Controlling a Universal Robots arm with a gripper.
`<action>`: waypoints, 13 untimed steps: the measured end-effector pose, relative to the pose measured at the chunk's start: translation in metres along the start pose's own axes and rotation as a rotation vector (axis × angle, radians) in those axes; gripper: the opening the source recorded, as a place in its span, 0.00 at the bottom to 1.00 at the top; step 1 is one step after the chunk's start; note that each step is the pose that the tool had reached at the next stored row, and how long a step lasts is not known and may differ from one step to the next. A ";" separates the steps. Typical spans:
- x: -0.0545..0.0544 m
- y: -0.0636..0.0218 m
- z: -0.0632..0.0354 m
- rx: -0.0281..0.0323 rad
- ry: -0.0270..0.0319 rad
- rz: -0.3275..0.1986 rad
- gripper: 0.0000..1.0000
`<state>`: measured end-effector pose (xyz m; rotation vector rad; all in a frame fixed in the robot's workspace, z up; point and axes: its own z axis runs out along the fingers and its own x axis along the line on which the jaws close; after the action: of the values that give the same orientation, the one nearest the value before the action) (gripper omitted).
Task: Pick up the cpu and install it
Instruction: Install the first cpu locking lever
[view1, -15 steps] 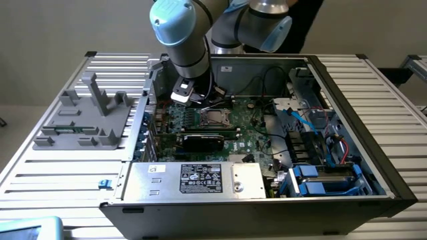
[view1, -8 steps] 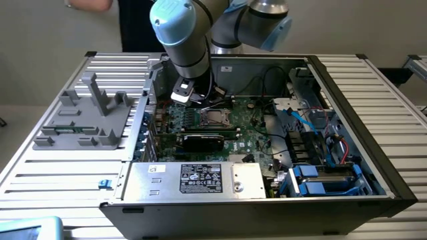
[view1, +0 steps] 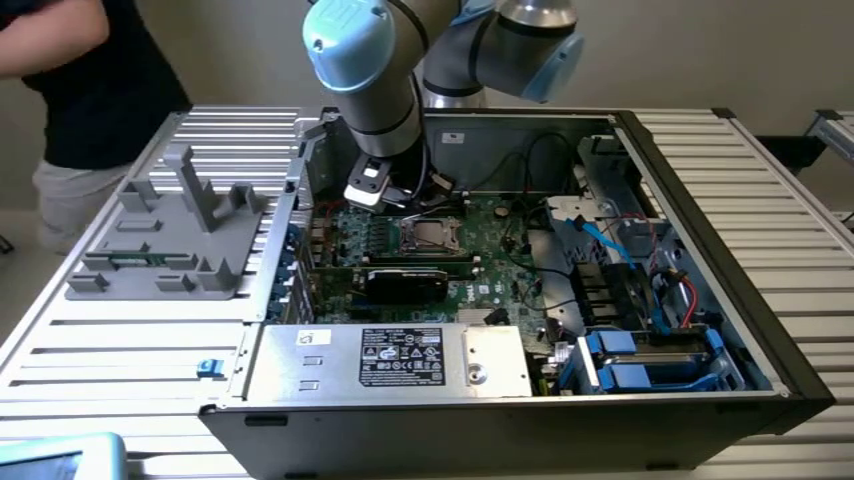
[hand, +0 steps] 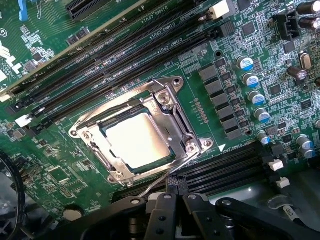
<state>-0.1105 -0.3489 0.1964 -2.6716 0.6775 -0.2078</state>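
The small flat square cpu (hand: 137, 141) with its pale silver metal top lies seated flat inside the silver steel socket frame (hand: 167, 97) on the green motherboard (hand: 45, 155); the black two-fingered gripper (hand: 175, 202) hangs above the board just beside that frame, fingers pressed together with nothing between them; long black memory slots (hand: 120, 60) run alongside the frame.
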 end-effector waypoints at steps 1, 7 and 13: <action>0.000 0.0000 0.0000 0.0000 0.0001 0.000 0.11; 0.001 0.0003 0.0004 0.0000 0.0005 0.001 0.11; 0.002 0.0008 0.0010 -0.0007 0.0005 0.002 0.11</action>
<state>-0.1086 -0.3504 0.1953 -2.6716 0.6802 -0.2079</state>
